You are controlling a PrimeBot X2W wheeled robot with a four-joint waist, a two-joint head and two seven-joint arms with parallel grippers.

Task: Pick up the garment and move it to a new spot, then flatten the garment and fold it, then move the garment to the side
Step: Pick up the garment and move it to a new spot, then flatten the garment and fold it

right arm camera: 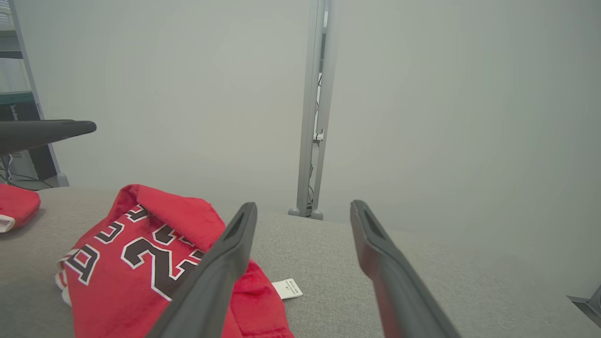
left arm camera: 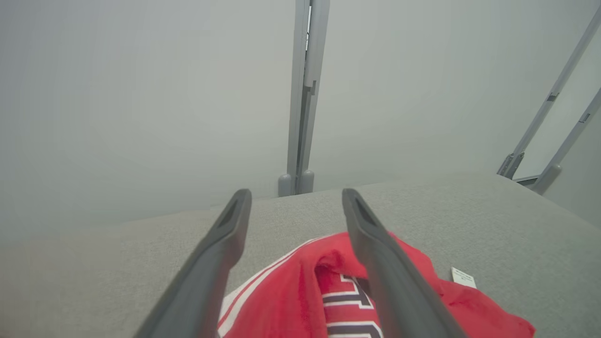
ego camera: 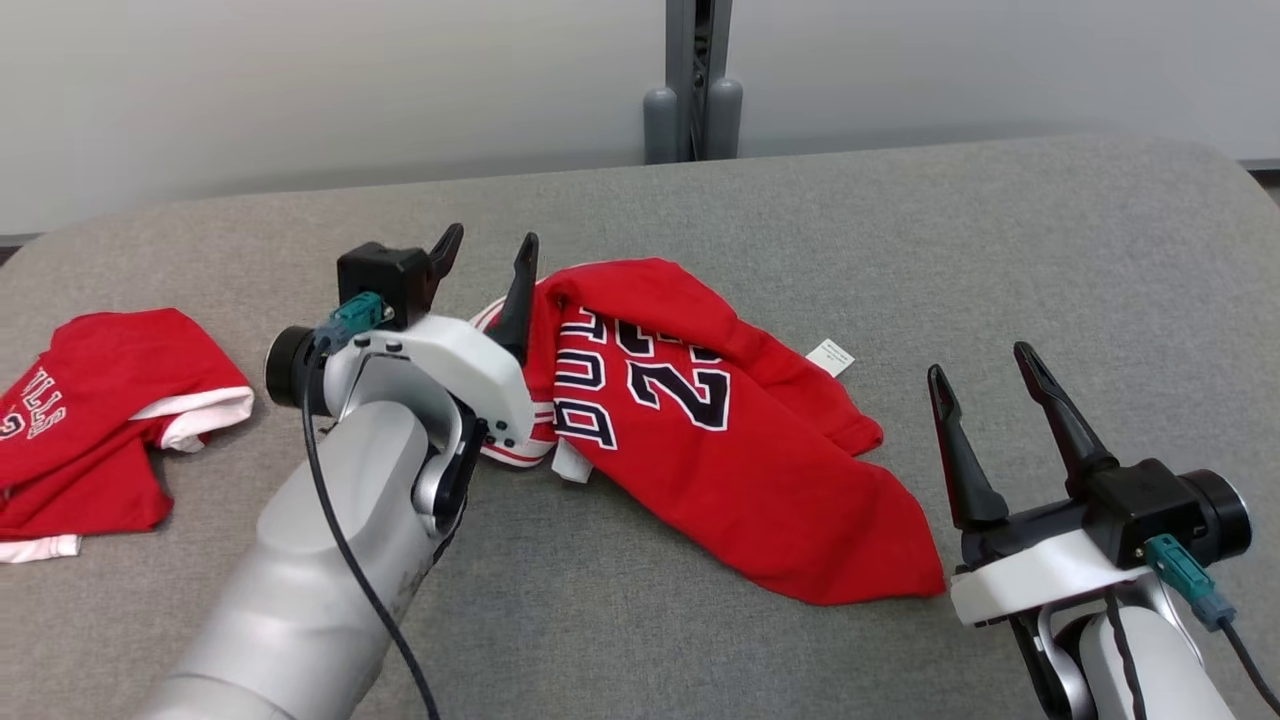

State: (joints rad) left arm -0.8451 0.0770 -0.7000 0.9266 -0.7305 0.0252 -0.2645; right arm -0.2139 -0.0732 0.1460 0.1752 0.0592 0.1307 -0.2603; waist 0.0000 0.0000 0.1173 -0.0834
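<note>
- An other jersey [ego camera: 100, 420] is seen bunched at the far left of the table [ego camera: 900, 230], well apart from the work. It is judged to take up room if that side is chosen for setting aside.
- The left gripper [ego camera: 492, 240] is held open over the jersey's left edge, with nothing between its fingers. That edge is partly hidden by its wrist in the head view.
- The jersey [ego camera: 720, 440] is found crumpled at the table's middle, between the grippers, number side up and doubled over itself. It is judged light, limp and somewhat slick, so no shape would be kept when it is lifted. A pinch on the striped trim or a corner is judged best, one edge per gripper.
- A white label [ego camera: 830, 357] is seen at the jersey's far edge.
- The right gripper [ego camera: 978, 362] is held open and empty, near the jersey's right corner.
</note>
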